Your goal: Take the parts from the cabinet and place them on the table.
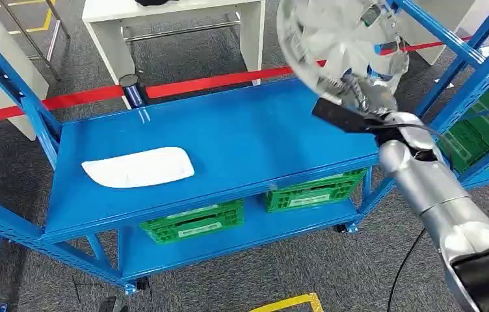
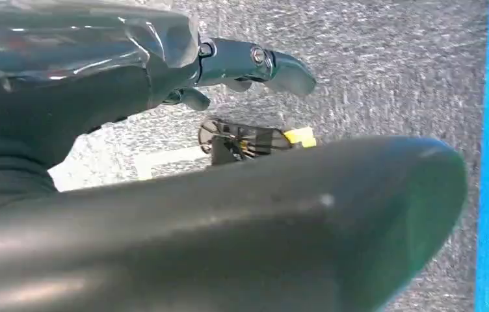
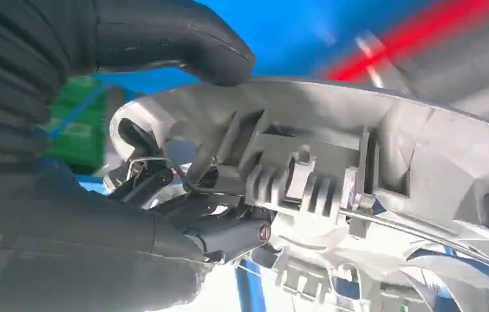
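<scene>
Transport looks like the step in hand; the right hand (image 1: 365,97) grips a wheel cover (image 1: 343,45), a grey-silver moulded part with open gaps between its spokes, its fingers (image 3: 164,39) wrapped over the rim and thumb beneath, holding it aloft above the far right corner of the blue shelf top (image 1: 229,136); a white panel part (image 1: 139,167) lies flat on that shelf; the left hand (image 2: 164,84) hangs over grey carpet, fingers apart and empty; next, I judge, comes drawing the wheel cover nearer the head camera, still held up.
</scene>
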You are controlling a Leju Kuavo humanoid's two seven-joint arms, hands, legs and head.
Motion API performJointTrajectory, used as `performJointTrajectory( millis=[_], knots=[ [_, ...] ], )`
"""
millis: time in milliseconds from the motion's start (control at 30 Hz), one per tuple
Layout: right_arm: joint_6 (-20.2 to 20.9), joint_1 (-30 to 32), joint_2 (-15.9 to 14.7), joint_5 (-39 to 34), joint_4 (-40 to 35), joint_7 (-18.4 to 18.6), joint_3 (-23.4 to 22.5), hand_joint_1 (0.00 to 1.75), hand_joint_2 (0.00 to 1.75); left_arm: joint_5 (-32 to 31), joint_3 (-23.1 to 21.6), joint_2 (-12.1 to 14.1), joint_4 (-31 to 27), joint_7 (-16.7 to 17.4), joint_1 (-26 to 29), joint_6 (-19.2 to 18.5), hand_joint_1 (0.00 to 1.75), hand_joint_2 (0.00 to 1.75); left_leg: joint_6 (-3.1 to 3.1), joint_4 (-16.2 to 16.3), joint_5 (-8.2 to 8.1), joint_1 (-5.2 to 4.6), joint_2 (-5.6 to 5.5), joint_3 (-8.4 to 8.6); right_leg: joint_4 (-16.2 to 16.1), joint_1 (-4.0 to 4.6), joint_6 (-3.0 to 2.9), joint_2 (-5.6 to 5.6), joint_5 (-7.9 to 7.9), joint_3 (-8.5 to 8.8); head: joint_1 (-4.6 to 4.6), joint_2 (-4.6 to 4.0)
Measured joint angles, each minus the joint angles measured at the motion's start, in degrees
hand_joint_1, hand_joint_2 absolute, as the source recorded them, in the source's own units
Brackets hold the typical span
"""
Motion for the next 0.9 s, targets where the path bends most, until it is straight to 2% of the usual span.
performJointTrajectory(
  millis=[33,67,133,167,200,233,300,333,367,400,433,467,500,533,567,633,667,700,733,767,800,833,867,900],
  knots=[
    [-0.2,0.5,-0.2,-0.9,-1.7,-0.4,-1.0,1.75,1.75,-0.3,0.0,0.0,0.0,-0.2,0.0,0.2,0.00,0.00,-0.17,0.8,-0.11,-0.20,-0.02,-0.41,-0.4,-0.02,-0.72,0.48,0.39,-0.10,-0.09,0.00],
    [-0.6,1.1,-0.6,-2.2,-3.7,-0.8,-2.4,1.75,1.75,-0.5,0.0,-0.1,0.0,-0.7,0.2,0.3,0.00,1.75,-0.23,0.7,-0.05,-0.20,-0.12,-0.51,-0.1,0.07,-0.87,0.47,0.34,-0.17,-0.09,0.00],
    [-0.7,2.3,-0.9,-6.9,-7.0,-2.5,-4.7,1.75,1.75,-1.2,-0.1,-0.1,0.0,-1.2,0.4,0.6,0.00,1.75,-0.33,0.7,-0.10,-0.02,-0.11,-0.43,-0.1,0.15,-1.38,0.55,0.30,-0.17,-0.11,0.00],
    [0.0,3.2,-1.0,-10.4,-8.8,-3.6,-5.9,1.75,1.75,-1.7,-0.2,-0.1,0.0,-1.6,0.3,0.9,0.00,1.75,-0.76,1.1,-0.71,0.17,-0.02,-0.72,-0.2,-0.39,-1.70,0.57,0.32,0.08,0.00,0.00],
    [1.5,4.4,-1.1,-15.5,-11.3,-4.9,-7.7,1.75,1.75,-2.1,-0.4,-0.1,0.0,-2.0,0.3,1.2,0.00,1.75,-1.20,2.6,-1.92,0.17,0.20,-1.40,-0.2,-0.41,-2.06,0.52,0.25,0.20,-0.15,0.00],
    [3.1,5.6,-1.1,-20.6,-13.8,-6.1,-9.7,1.75,1.75,-2.6,-0.5,-0.1,-0.1,-2.3,0.3,1.6,0.00,1.75,-1.59,6.2,-3.96,0.35,0.27,-2.93,-0.2,-0.41,-2.32,0.51,0.19,0.22,-0.31,0.00],
    [5.2,8.0,-1.0,-25.9,-18.0,-7.4,-12.7,1.75,1.75,-2.7,-0.7,-0.2,-0.1,-2.6,0.3,1.7,0.00,1.75,-2.00,15.8,-7.88,0.66,0.40,-7.28,-0.2,-0.35,-2.34,0.54,0.17,0.22,-0.33,0.00],
    [5.8,8.9,-1.0,-26.6,-19.4,-7.7,-13.6,1.75,1.75,-2.7,-0.7,-0.2,-0.1,-2.7,0.2,1.8,0.00,1.75,-2.02,18.6,-8.39,0.71,0.44,-8.80,-0.2,-0.29,-2.36,0.56,0.15,0.24,-0.33,0.00],
    [6.5,9.6,-1.0,-27.5,-20.4,-7.8,-14.3,1.75,1.75,-2.7,-0.7,-0.2,-0.1,-2.7,0.2,1.8,0.00,1.75,-1.91,18.8,-7.65,0.71,0.45,-9.07,-0.2,-0.26,-2.36,0.59,0.14,0.29,-0.33,0.00],
    [8.7,10.3,-1.1,-30.8,-21.9,-8.5,-15.4,1.75,1.75,-2.8,-0.9,-0.2,-0.1,-2.8,0.2,1.9,0.00,1.75,-1.66,15.7,-5.41,0.69,0.45,-7.79,-0.2,-0.15,-2.36,0.67,0.13,0.38,-0.33,0.00],
    [10.9,11.0,-1.0,-34.4,-22.9,-9.3,-16.3,1.75,1.75,-3.0,-1.0,-0.2,-0.1,-2.9,0.2,2.0,0.00,1.75,-1.30,11.4,-3.03,0.66,0.44,-5.82,-0.2,-0.05,-2.38,0.76,0.11,0.45,-0.31,0.00],
    [14.8,11.6,-1.0,-40.5,-24.5,-10.5,-17.7,1.75,1.75,-3.3,-1.2,-0.2,-0.1,-3.1,0.1,2.0,0.00,1.75,-0.64,5.8,-0.36,0.46,0.33,-3.06,-0.2,0.08,-2.39,0.88,0.10,0.56,-0.33,0.00],
    [18.7,12.5,-0.9,-45.9,-25.8,-11.6,-18.9,1.75,1.75,-3.3,-1.3,-0.1,-0.1,-3.1,-0.1,2.1,0.00,1.75,0.18,1.9,0.19,0.11,0.19,-1.21,-0.3,-0.17,-2.39,0.88,0.10,0.58,-0.27,0.00],
    [22.0,13.1,-0.8,-51.0,-27.0,-12.3,-20.1,1.75,1.75,-3.5,-1.4,0.0,-0.1,-3.2,-0.2,2.1,0.00,1.75,0.36,1.5,-0.24,-0.02,0.25,-0.58,-0.4,0.30,-2.23,0.93,0.19,0.41,-0.11,0.00],
    [26.6,14.0,-0.5,-55.6,-28.1,-12.9,-21.0,1.75,1.75,-3.8,-1.5,-0.1,-0.1,-3.3,-0.3,2.1,0.00,1.75,0.52,1.0,-0.29,-0.34,0.22,-0.39,-0.4,-0.01,-2.11,0.93,0.27,0.29,-0.33,0.00],
    [32.7,15.8,0.0,-62.7,-30.2,-13.0,-22.5,1.75,1.75,-3.8,-1.5,-0.1,-0.1,-3.4,-0.5,2.1,0.00,1.75,0.69,0.8,-0.36,-0.41,0.22,-0.36,-0.9,-0.05,-1.62,0.92,0.57,0.36,-0.28,0.00],
    [35.6,16.4,0.3,-66.1,-31.5,-12.9,-23.2,1.75,1.75,-3.8,-1.5,-0.1,-0.1,-3.5,-0.6,2.1,0.00,1.75,0.83,-0.7,0.19,-0.23,0.27,0.38,-1.2,0.32,-1.32,0.89,0.56,0.40,-0.31,0.00],
    [38.2,17.0,0.5,-69.2,-32.6,-12.7,-23.9,1.75,1.75,-3.9,-1.5,-0.2,-0.1,-3.6,-0.6,2.0,0.00,1.75,0.80,-1.8,0.78,0.11,0.37,0.99,-0.1,0.24,-1.43,0.51,-0.13,-0.27,-0.18,0.00],
    [39.6,17.3,0.6,-70.9,-33.2,-12.6,-24.4,1.75,1.75,-4.0,-1.6,-0.3,-0.1,-3.6,-0.7,1.9,0.00,1.75,1.14,-2.1,0.98,0.14,0.36,1.12,2.7,0.29,-1.81,0.52,-1.63,-1.40,-0.06,0.00],
    [40.6,17.6,0.9,-72.2,-33.9,-12.6,-24.7,1.75,1.75,-4.3,-1.6,-0.3,-0.1,-3.6,-0.8,1.9,0.00,1.75,1.21,-2.0,1.00,0.13,0.35,1.10,6.9,0.29,-2.05,0.52,-3.42,-3.31,-0.11,0.00],
    [41.5,18.2,1.1,-73.2,-34.4,-12.5,-25.0,1.75,1.75,-4.4,-1.7,-0.4,-0.1,-3.6,-0.8,1.9,0.00,1.75,1.24,-2.0,0.98,0.08,0.34,1.11,11.7,0.28,-2.13,0.52,-5.26,-5.52,-0.06,0.00],
    [42.7,19.0,1.4,-74.6,-34.8,-12.5,-25.4,1.75,1.75,-4.5,-1.7,-0.4,-0.1,-3.6,-0.8,1.9,0.00,1.75,1.24,-2.0,0.96,0.03,0.28,1.10,15.5,0.28,-2.01,0.52,-6.35,-7.29,-0.11,0.00],
    [44.1,19.9,1.6,-76.1,-35.2,-12.3,-25.8,1.75,1.75,-4.5,-1.7,-0.4,-0.1,-3.5,-0.8,1.9,0.00,1.75,1.22,-1.9,0.95,0.03,0.22,1.11,16.8,0.25,-1.64,0.51,-6.36,-7.96,-0.02,0.00],
    [45.6,20.6,1.9,-78.0,-35.6,-12.0,-26.3,1.75,1.75,-4.5,-1.7,-0.4,-0.1,-3.5,-0.8,1.9,0.00,1.75,1.19,-1.8,0.92,0.07,0.19,1.12,14.9,0.17,-1.04,0.47,-5.28,-7.08,-0.02,0.00]
  ],
)
